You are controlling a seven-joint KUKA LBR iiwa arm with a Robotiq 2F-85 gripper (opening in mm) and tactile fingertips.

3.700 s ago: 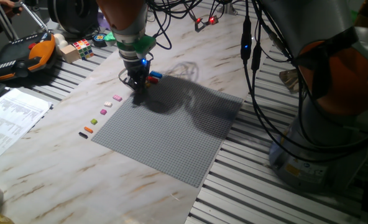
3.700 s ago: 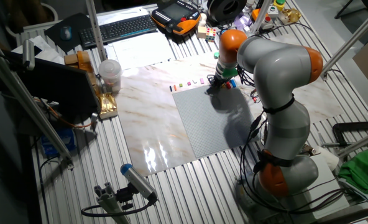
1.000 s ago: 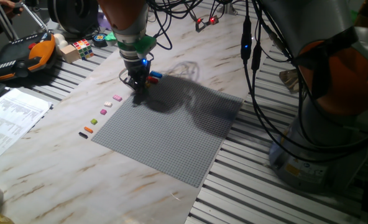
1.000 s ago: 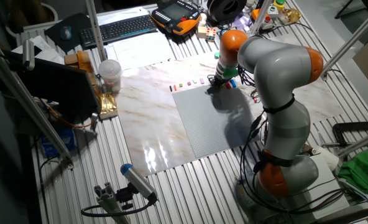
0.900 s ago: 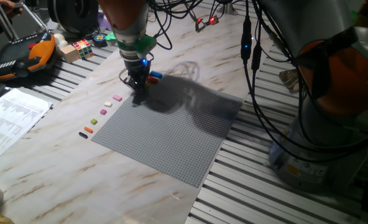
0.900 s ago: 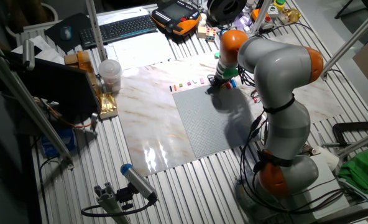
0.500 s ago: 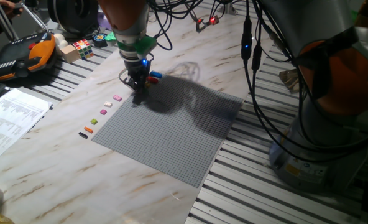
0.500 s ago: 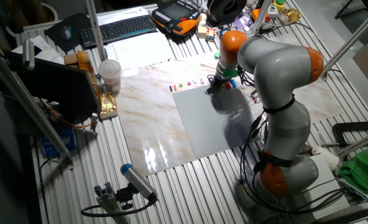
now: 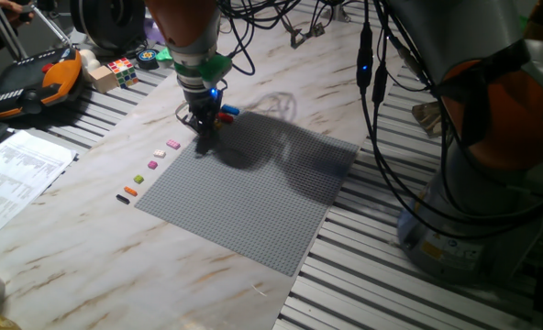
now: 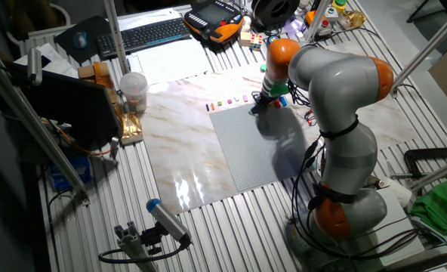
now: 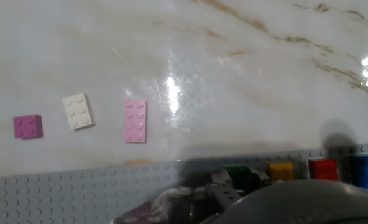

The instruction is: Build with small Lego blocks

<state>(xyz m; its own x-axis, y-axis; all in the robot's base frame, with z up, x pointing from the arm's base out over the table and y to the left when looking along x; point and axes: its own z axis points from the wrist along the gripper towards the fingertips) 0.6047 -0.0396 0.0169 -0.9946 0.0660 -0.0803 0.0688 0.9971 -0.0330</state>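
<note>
The pincer (image 9: 201,126) stands low over the far corner of the grey studded plate (image 9: 253,188), which lies flat on the marble worktop (image 9: 79,229). The pincer is open only narrowly; its own body hides the fingertips in the two fixed views, but the hand view shows the fingers close together by a dark blurred mass at the bottom edge. In the hand view a green block (image 11: 238,172) sits at the edge of the plate, partly hidden and just beside that dark mass; whether the fingers touch it cannot be seen. To its right, along the same edge, stand a yellow block (image 11: 281,170), a red block (image 11: 323,168) and a blue block (image 11: 364,171), close to each other in a row. On the bare worktop, beside the plate, lie a pink block (image 11: 135,121), a white block (image 11: 78,111) and a magenta block (image 11: 27,126), each apart from the others. In one fixed view this line goes on toward the near side with an orange block (image 9: 130,192) and a black block (image 9: 122,198). A multicoloured cube (image 9: 120,68) rests far back near an orange and black handheld control unit (image 9: 24,84), and a printed sheet of paper (image 9: 15,179) lies at the left.
</note>
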